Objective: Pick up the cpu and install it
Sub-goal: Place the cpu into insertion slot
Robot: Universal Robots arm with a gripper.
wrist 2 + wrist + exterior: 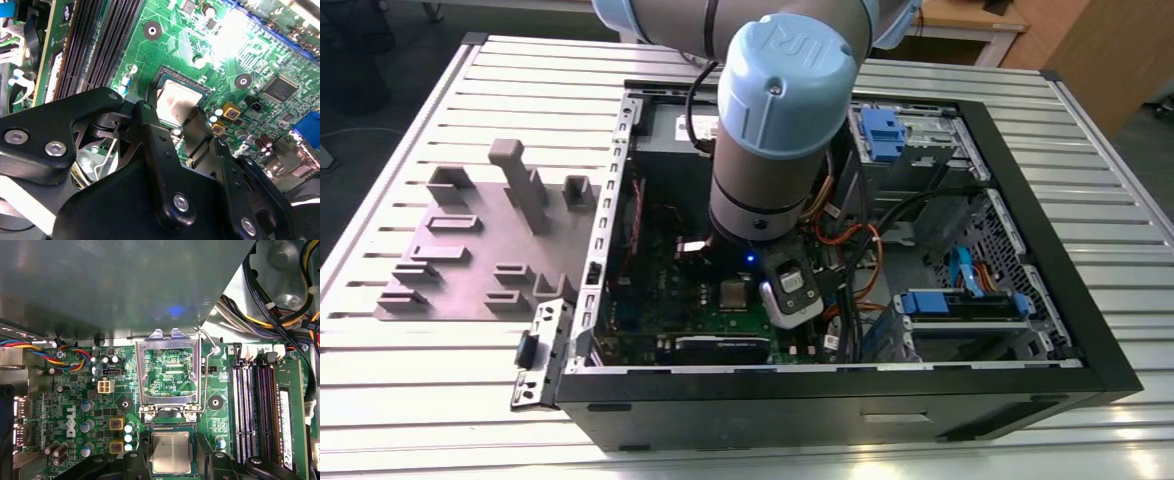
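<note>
The cpu [171, 452] has a dull silvery metal top, the motherboard [220, 381] a glossy green finish.

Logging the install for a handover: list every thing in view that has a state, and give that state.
cpu: lying flat on the motherboard, metal top up.
socket frame: swung open, clear of the cpu.
socket lever: released, raised.
computer case: side panel off, interior exposed.
gripper: low over the cpu.

Your cpu [171, 452] [176, 102], seen in both wrist views, a small flat square chip, silvery-grey top with a thin pale rim, lying level inside the dark socket [145, 450] on the green board [220, 420], metal frame [170, 372] open just beside it
</note>
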